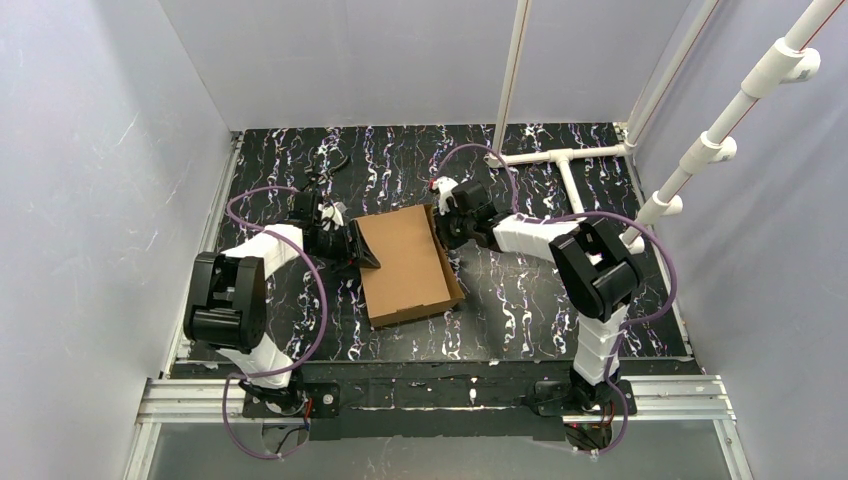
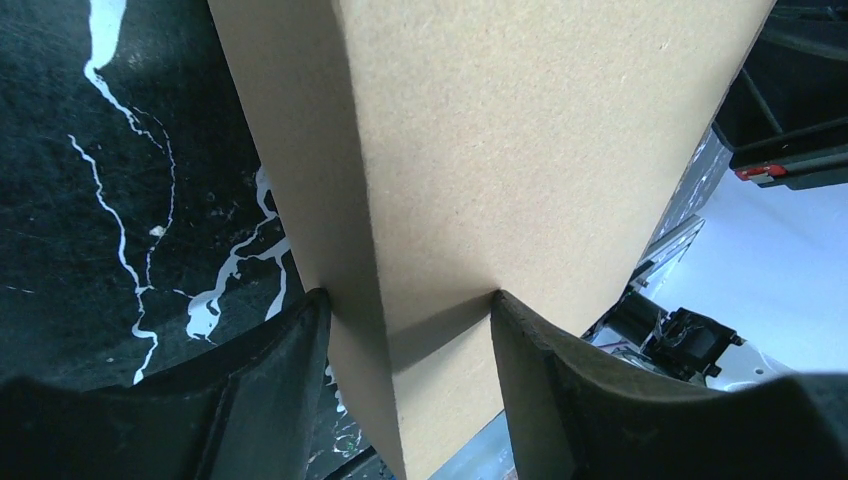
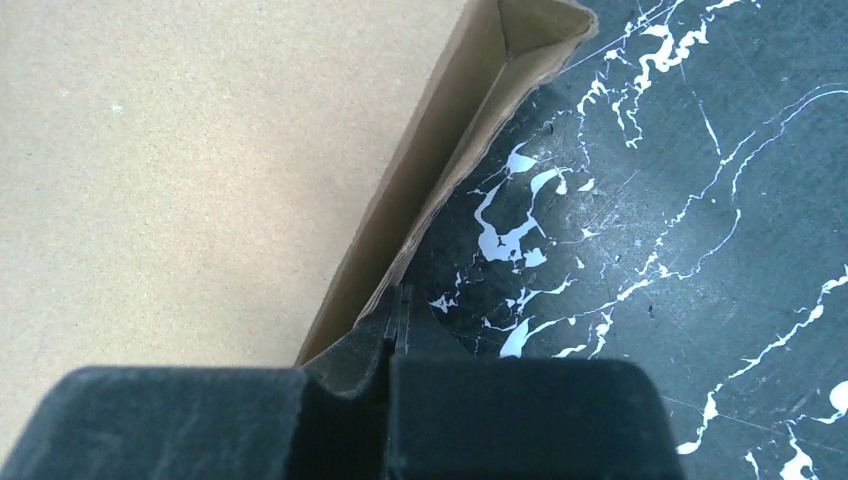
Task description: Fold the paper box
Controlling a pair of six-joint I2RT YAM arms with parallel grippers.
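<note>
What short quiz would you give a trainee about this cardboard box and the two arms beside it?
1. True or false: the paper box lies on a plain white tabletop.
2. Pick one. In its own wrist view, the left pincer has its fingers: A) on either side of the box's cardboard, B) over bare tabletop, C) around a pen.
3. Fill the gap. Seen from above, the right pincer is at the box's far ____ corner.

Key: 1 false, the tabletop is black with white veins. 2 A. 3 right.
</note>
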